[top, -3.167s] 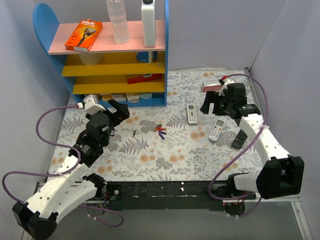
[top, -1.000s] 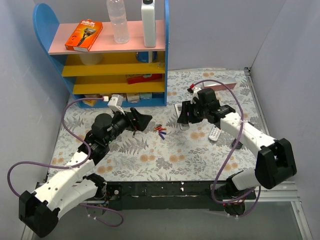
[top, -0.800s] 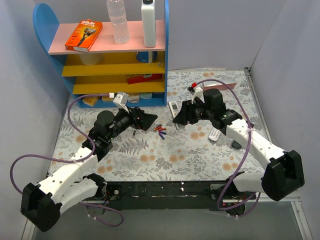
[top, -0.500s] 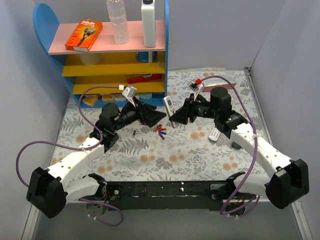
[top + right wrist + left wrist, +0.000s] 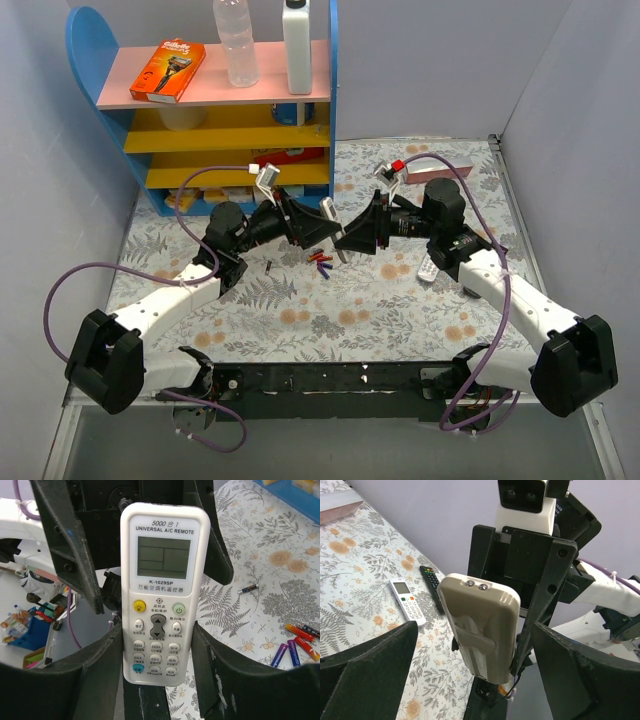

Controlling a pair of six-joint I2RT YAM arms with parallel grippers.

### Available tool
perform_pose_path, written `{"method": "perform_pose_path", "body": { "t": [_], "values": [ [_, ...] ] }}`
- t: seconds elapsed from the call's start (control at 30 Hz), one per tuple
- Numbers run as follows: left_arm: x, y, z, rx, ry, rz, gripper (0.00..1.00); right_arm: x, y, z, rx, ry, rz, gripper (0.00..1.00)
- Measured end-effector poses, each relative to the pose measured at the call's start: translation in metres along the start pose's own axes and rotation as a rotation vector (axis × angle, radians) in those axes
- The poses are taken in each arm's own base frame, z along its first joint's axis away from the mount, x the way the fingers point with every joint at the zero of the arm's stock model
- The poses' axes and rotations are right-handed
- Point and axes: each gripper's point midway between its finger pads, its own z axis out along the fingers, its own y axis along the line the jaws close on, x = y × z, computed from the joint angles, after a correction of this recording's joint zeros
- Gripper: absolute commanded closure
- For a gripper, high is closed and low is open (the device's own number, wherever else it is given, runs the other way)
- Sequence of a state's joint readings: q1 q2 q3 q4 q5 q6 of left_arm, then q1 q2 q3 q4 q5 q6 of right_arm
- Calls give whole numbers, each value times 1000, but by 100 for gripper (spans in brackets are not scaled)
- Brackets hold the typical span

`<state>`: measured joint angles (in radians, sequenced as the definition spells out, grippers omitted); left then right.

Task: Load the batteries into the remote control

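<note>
Floral counter (image 5: 330, 320), mid-frame: remote control (image 5: 329, 213) is up off it, clamped in the right end effector (image 5: 345, 236), back toward the left end effector (image 5: 308, 225), spread wide and empty. Its battery cover (image 5: 481, 647) looks still on; batteries (image 5: 320, 262) loose on counter below. Nothing loaded yet.

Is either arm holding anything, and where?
The right gripper holds the white rectangular remote control by its lower button end; the left gripper holds nothing.

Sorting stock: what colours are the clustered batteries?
Small cylindrical batteries: red and purple, clearest in right wrist view.
</note>
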<state>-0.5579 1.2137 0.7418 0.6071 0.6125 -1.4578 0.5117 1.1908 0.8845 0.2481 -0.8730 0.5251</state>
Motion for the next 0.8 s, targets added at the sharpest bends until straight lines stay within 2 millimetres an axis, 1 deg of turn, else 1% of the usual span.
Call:
{"method": "perform_pose_path", "body": {
  "t": [0.1,0.13,0.2,0.23,0.27,0.3,0.33,0.37,0.4,0.43,0.47,0.5,0.53,0.57,0.6,0.63,0.67,0.8],
  "values": [
    [-1,-1,2,8,-7,-33,17,-2,5,2,-30,-1,-5,84],
    [-2,-2,2,11,-9,-40,24,-2,6,3,-39,-1,-8,84],
    [-4,-4,3,16,-15,-57,32,-2,6,3,-46,-1,-9,84],
    [-6,-5,4,20,-19,-62,44,-2,6,4,-50,-1,-11,84],
    [-7,-5,5,20,-21,-68,49,-2,5,5,-52,0,-10,83],
    [-7,-5,5,19,-23,-71,54,-2,5,5,-52,2,-7,80],
    [-8,-5,5,19,-27,-77,65,-1,4,6,-51,3,-6,77],
    [-9,-4,6,13,-30,-82,72,-1,3,6,-50,2,-7,74],
    [-9,-4,6,7,-31,-88,78,-2,2,6,-47,-1,-9,63],
    [-10,-2,6,-2,-35,-91,82,-2,1,7,-45,-1,-9,55],
    [-11,-1,7,-11,-36,-97,90,-2,0,7,-45,-2,-8,48],
    [-11,0,7,-19,-36,-100,94,-2,-1,8,-42,-2,-8,33],
    [-11,2,7,-30,-37,-104,98,-2,-2,8,-36,-4,-5,27],
    [-11,5,8,-45,-36,-111,100,-2,-5,9,-28,-5,-7,22],
    [-11,9,8,-72,-40,-122,100,-2,-7,9,-18,-6,0,18],
    [-13,14,9,-104,-49,-133,100,-1,-9,10,-10,-5,-3,16],
    [-17,26,9,-178,-62,-161,100,-1,-13,11,16,-4,-7,15],
    [-29,53,6,-369,-112,-213,100,-5,-27,15,114,-13,-52,14]
  ]
}}
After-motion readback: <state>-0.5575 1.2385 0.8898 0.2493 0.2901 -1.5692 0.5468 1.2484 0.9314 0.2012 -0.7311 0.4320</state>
